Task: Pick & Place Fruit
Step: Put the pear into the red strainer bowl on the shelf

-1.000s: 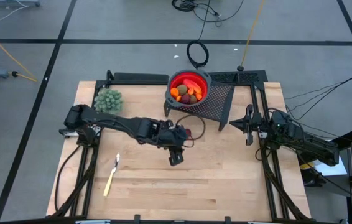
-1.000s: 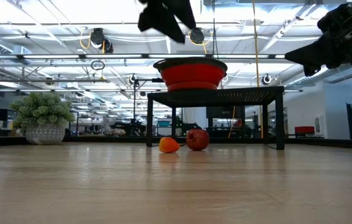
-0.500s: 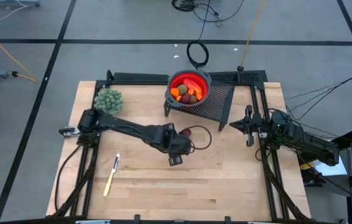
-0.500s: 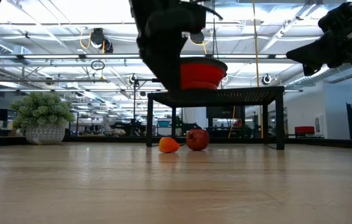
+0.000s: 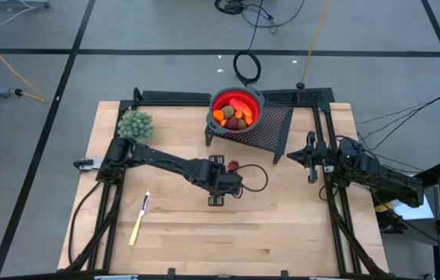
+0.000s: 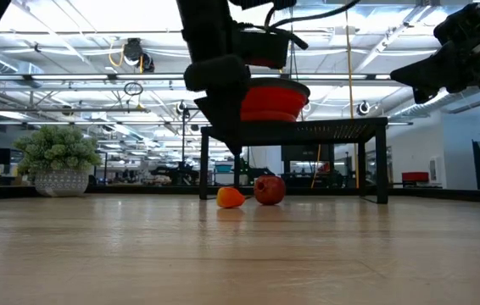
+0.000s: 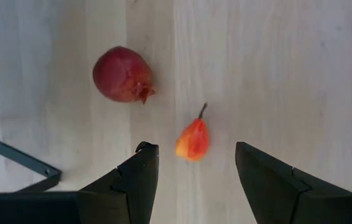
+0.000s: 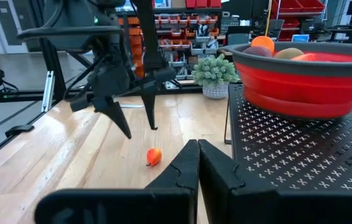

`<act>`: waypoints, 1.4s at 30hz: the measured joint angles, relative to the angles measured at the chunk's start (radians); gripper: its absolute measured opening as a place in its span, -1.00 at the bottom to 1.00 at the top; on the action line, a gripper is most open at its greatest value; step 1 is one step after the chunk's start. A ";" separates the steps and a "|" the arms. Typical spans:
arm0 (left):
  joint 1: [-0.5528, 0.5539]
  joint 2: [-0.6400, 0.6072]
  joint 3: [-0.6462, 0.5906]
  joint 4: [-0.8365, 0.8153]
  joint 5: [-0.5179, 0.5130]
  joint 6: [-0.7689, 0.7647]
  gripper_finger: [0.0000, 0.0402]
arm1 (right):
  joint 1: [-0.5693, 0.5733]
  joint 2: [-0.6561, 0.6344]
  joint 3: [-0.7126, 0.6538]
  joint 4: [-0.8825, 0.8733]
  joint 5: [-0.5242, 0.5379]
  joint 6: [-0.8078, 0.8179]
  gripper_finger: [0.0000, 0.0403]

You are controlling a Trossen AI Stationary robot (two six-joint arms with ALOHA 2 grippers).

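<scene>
A small orange pear-shaped fruit (image 7: 193, 138) lies on its side on the wooden table, with a dark red ball (image 7: 122, 74) resting just beyond it. In the low view the orange fruit (image 6: 231, 197) and the red ball (image 6: 269, 190) lie in front of the rack. My left gripper (image 7: 196, 152) hangs open above the orange fruit, pointing steeply down, one finger on either side and clear of it. In the high view my left gripper (image 5: 221, 185) hides the orange fruit. My right gripper (image 8: 198, 163) waits shut and level at the table's right side.
A red bowl (image 5: 235, 109) holding several fruits stands on a black mesh rack (image 5: 270, 128) at the far middle. A bushy green clump (image 5: 135, 124) sits at the far left. A yellow-handled knife (image 5: 138, 222) lies near left. A rack leg (image 7: 14, 160) runs close by the left gripper.
My left gripper has come down toward the table, over the orange fruit, and has rolled about its own axis while sinking. Its fingers stay open. Both fruits on the table lie where they were.
</scene>
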 joint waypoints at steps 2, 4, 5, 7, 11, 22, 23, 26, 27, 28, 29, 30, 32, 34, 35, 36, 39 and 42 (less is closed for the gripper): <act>0.007 0.007 0.000 0.008 0.000 0.015 0.07 | 0.000 0.000 0.000 0.001 0.000 0.000 -1.00; 0.013 0.015 0.000 0.012 0.010 0.031 0.06 | 0.000 0.000 0.000 0.000 0.001 0.000 -1.00; 0.016 0.020 0.000 0.021 0.018 0.040 0.06 | 0.000 0.000 0.000 -0.001 0.000 0.000 -1.00; 0.019 0.025 0.000 0.032 0.037 0.053 0.06 | 0.000 0.000 0.000 -0.001 0.001 0.000 -1.00; 0.019 0.048 0.000 0.047 0.042 0.093 0.06 | 0.000 0.000 0.000 -0.003 0.001 0.000 -1.00; 0.032 0.045 -0.119 0.116 0.078 0.078 0.06 | 0.000 0.000 0.000 -0.010 0.002 0.000 -1.00; 0.032 0.045 -0.125 0.122 0.075 0.078 0.06 | 0.000 0.000 0.000 -0.011 0.002 0.000 -1.00; 0.031 0.045 -0.132 0.136 0.077 0.079 0.06 | 0.000 0.000 0.000 -0.010 0.002 0.000 -1.00; 0.031 0.045 -0.138 0.145 0.078 0.085 0.06 | 0.000 0.000 0.000 -0.011 0.002 0.000 -1.00; 0.031 0.045 -0.145 0.156 0.078 0.092 0.06 | 0.000 0.000 0.000 -0.011 0.002 0.000 -1.00; 0.032 0.045 -0.151 0.165 0.080 0.097 0.06 | 0.000 0.000 0.000 -0.010 0.002 0.000 -1.00; 0.033 0.045 -0.156 0.171 0.082 0.102 0.06 | 0.000 0.000 0.000 -0.010 0.002 0.000 -1.00; 0.036 0.045 -0.162 0.171 0.105 0.104 0.06 | 0.000 0.000 0.000 -0.011 0.002 0.000 -1.00; 0.039 0.045 -0.168 0.171 0.125 0.100 0.06 | 0.000 0.000 0.000 -0.010 0.002 0.000 -1.00; 0.040 0.044 -0.169 0.171 0.131 0.097 0.06 | 0.000 0.000 0.000 -0.011 0.002 0.000 -1.00; 0.041 0.044 -0.169 0.171 0.134 0.095 0.06 | 0.000 0.000 0.000 -0.011 0.002 0.000 -1.00; 0.041 0.044 -0.169 0.171 0.137 0.097 0.04 | 0.000 0.000 0.000 -0.011 0.002 0.000 -1.00; 0.041 0.044 -0.169 0.171 0.137 0.095 -0.05 | 0.000 0.000 0.000 -0.010 0.002 0.000 -1.00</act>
